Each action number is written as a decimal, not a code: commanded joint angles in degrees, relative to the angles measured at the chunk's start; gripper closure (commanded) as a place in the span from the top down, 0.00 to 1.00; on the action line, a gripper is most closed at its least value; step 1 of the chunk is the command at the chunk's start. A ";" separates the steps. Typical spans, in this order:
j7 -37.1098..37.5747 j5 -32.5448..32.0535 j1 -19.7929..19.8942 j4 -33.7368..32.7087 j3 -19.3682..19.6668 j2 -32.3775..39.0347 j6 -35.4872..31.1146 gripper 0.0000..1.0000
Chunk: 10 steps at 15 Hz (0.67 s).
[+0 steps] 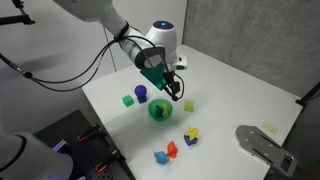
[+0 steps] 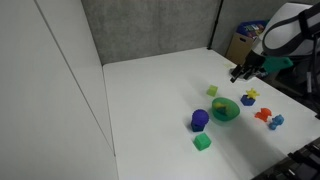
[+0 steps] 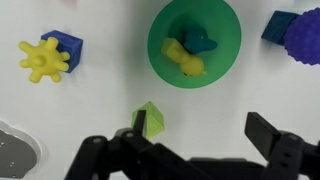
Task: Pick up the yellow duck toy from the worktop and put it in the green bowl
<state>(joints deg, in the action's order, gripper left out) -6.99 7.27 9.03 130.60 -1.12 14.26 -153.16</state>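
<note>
The yellow duck toy (image 3: 186, 62) lies inside the green bowl (image 3: 225, 60), next to a small teal piece (image 3: 204, 40). The bowl stands on the white worktop (image 3: 90, 115) and shows in both exterior views (image 1: 160, 112) (image 2: 226, 110). My gripper (image 3: 203, 135) is open and empty. It hovers above the worktop just beside the bowl, with one finger over a pale yellow-green cube (image 3: 152, 118). The gripper also shows in both exterior views (image 1: 172, 88) (image 2: 240, 72).
A yellow star-like piece joined with blue (image 3: 45, 58) (image 1: 191, 134) lies beside the bowl. A purple ball and blue block (image 3: 296, 35), a green cube (image 1: 128, 100) (image 2: 202, 143) and red and blue pieces (image 1: 168, 152) lie around. A grey object (image 1: 262, 146) sits at the worktop's edge.
</note>
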 commanded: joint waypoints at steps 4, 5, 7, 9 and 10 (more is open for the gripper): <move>0.26 -1.67 -0.89 0.79 3.88 -13.15 18.83 1.00; 0.27 -2.09 -0.94 0.94 4.30 -15.11 21.79 1.00; 1.25 -4.57 -0.99 0.99 5.06 -19.10 28.24 1.00; 2.31 -7.74 -1.00 0.80 5.37 -22.70 33.30 1.00; 3.05 -9.44 -0.99 0.35 5.35 -24.06 35.57 1.00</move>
<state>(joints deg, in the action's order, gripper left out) -6.61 2.02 8.88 130.58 3.39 -4.53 -123.42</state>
